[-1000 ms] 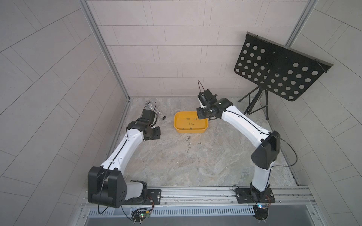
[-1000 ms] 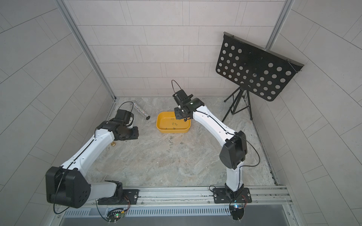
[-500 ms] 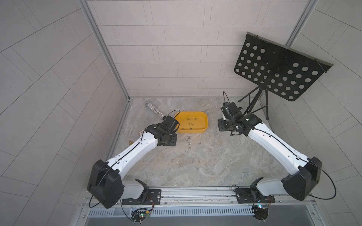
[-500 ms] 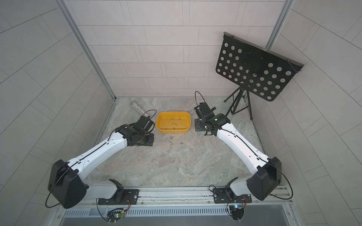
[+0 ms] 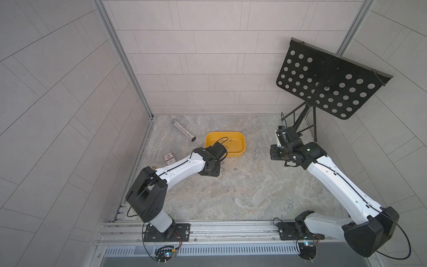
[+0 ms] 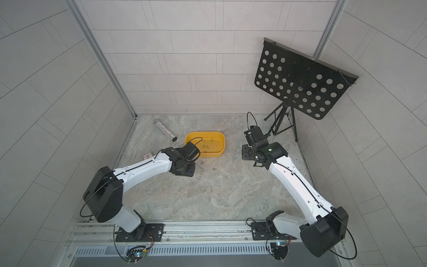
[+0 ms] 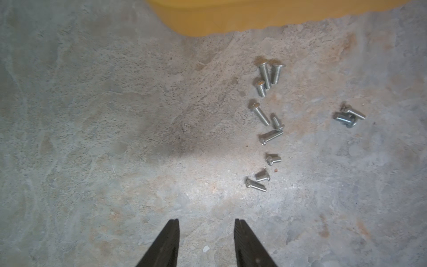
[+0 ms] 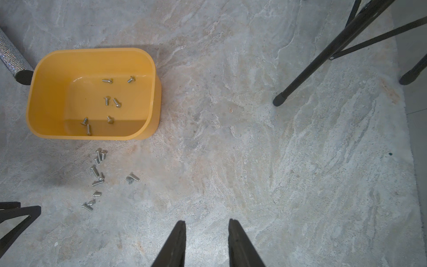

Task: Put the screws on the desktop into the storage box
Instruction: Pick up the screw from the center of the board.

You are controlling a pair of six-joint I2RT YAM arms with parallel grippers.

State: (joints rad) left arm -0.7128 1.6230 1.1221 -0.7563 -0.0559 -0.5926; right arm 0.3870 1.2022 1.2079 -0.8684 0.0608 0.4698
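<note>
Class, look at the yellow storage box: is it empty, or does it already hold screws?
Not empty. The storage box holds several screws on its floor; others lie on the desktop.

Can't count the screws [image 5: 223,169] in both top views: too small. Only get a blurred, edge-cropped strip of the storage box [image 7: 254,16] in the left wrist view. Same cropping on glitter tube [image 8: 11,57] and stand legs [image 8: 323,59] in the right wrist view.
</note>
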